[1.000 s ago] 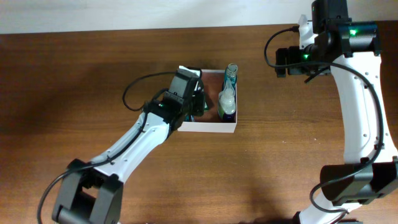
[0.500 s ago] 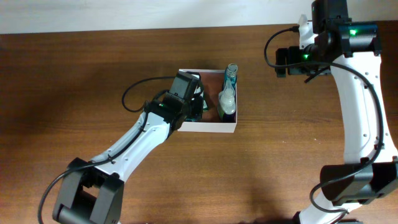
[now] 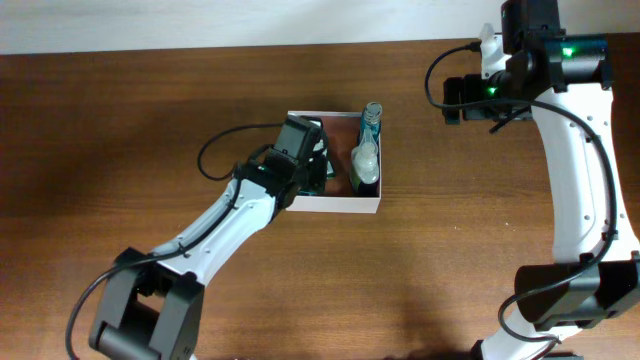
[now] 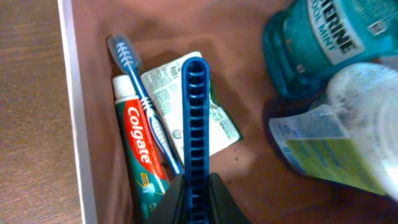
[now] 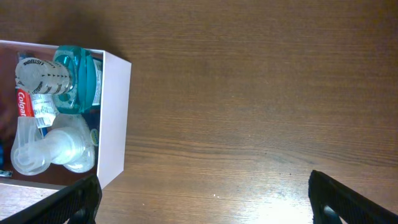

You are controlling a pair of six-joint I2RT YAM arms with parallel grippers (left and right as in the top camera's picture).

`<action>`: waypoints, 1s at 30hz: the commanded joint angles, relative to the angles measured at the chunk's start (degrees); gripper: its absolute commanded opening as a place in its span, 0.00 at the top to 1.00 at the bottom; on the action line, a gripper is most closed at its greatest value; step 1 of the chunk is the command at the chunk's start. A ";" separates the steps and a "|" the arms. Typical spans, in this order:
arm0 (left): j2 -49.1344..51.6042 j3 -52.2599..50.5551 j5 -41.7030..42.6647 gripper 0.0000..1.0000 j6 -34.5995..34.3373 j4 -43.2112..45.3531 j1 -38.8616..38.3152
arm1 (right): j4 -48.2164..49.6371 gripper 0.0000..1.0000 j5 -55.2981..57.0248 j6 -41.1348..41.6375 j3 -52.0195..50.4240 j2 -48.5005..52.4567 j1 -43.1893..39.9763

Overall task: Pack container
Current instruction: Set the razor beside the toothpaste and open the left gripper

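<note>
The container (image 3: 340,205) sits about the middle of the table (image 3: 120,120), somewhat nearer the far edge, its white front wall plain to see from overhead. The left gripper (image 3: 310,162) hangs over its left half and covers much of what lies there in that view.

The left wrist view shows more: the left gripper (image 4: 196,190) is closed on a blue ridged strip (image 4: 196,124) that stands up between the dark fingers (image 4: 163,208). Its lower end is hidden by them, so whether it is a comb or a handle cannot be told. Under it, on the reddish-brown floor, lie a blue toothbrush (image 4: 134,81), a Colgate tube (image 4: 138,155) cut off by the bottom edge, and a white-and-green sachet (image 4: 165,81) partly covered by the strip. At the right a teal mouthwash bottle (image 4: 317,43) is cut off by the top edge. A clear bottle (image 4: 339,134) with a blue-and-yellow label runs out of the picture, blurred and too close to read.

The right gripper (image 5: 200,190) is over bare wood near the far right corner of the table, well apart from the container. Its fingers (image 5: 78,202) are spread wide, showing only as dark tips in the two lower corners. In that view the left part of the container is cut off by the picture's edge
</note>
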 commanded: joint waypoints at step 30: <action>0.94 0.85 -3.65 0.99 -2.47 -1.44 -3.61 | 0.00 0.02 -0.31 0.11 0.85 -0.59 -0.11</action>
